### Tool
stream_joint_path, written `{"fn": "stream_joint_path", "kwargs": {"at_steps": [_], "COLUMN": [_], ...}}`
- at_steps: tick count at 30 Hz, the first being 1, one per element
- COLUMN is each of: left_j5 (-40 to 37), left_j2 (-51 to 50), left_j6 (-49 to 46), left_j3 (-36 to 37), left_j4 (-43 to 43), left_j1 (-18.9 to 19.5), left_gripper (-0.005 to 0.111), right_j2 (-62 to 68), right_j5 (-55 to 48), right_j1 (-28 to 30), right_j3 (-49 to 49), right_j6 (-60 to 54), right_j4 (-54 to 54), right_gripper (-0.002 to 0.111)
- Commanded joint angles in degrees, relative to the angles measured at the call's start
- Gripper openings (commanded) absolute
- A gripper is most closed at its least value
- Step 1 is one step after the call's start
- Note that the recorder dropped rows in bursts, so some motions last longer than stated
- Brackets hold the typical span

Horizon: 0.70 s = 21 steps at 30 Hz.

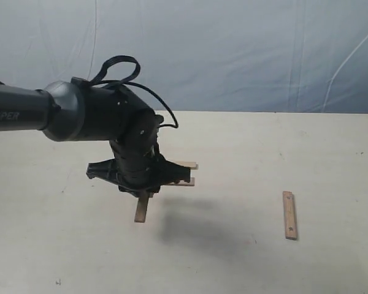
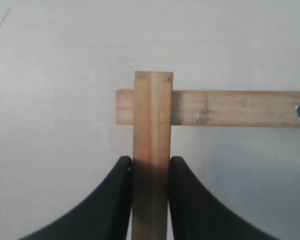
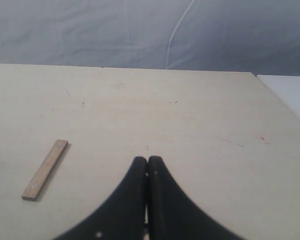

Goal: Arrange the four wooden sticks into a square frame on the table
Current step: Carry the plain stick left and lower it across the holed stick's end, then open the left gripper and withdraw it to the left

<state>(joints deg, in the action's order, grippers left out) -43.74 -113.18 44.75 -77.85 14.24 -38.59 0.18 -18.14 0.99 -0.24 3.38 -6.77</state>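
In the left wrist view my left gripper (image 2: 151,162) is shut on a wooden stick (image 2: 152,120). That stick's far end lies crosswise over one end of a second stick (image 2: 225,108), which has a dark hole near its other end. In the exterior view the held stick (image 1: 141,210) juts out below the left gripper (image 1: 144,191). The ends of two more sticks (image 1: 189,165) (image 1: 185,182) show to its right, the rest hidden by the arm. A fourth stick (image 1: 289,214) (image 3: 45,169) lies alone on the table (image 1: 245,141). My right gripper (image 3: 148,161) is shut and holds nothing.
A pale blue-grey cloth backdrop (image 1: 233,49) rises behind the table's far edge. In the right wrist view the table's side edge (image 3: 275,95) runs down the right, with a white surface beyond it. The right arm is outside the exterior view.
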Motion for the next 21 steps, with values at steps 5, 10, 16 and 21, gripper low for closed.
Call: {"fn": "stream_joint_path", "kwargs": {"at_steps": [5, 10, 16, 21], "left_j5": [1.97, 4.01, 5.53, 1.03], "left_j2": [-3.18, -6.28, -6.3, 2.53], "left_j6": [-4.88, -4.88, -4.9, -13.13], "left_j3": [1.02, 1.02, 0.37, -1.04], "left_j4": [-3.02, -3.27, -5.39, -6.6], "left_j1": [4.25, 4.39, 4.39, 6.5], "left_gripper": [0.0, 0.0, 0.036, 0.037], "right_j2": [-0.18, -0.18, -0.18, -0.18], "right_j5": [0.61, 0.61, 0.61, 0.61], "right_j1": [0.14, 0.14, 0.14, 0.14], "right_j3": [0.24, 0.24, 0.24, 0.24], "right_j6": [-0.2, -0.2, -0.2, -0.2], "right_j4": [-0.15, -0.15, -0.15, -0.15], "right_gripper": [-0.001, -0.001, -0.001, -0.001]}}
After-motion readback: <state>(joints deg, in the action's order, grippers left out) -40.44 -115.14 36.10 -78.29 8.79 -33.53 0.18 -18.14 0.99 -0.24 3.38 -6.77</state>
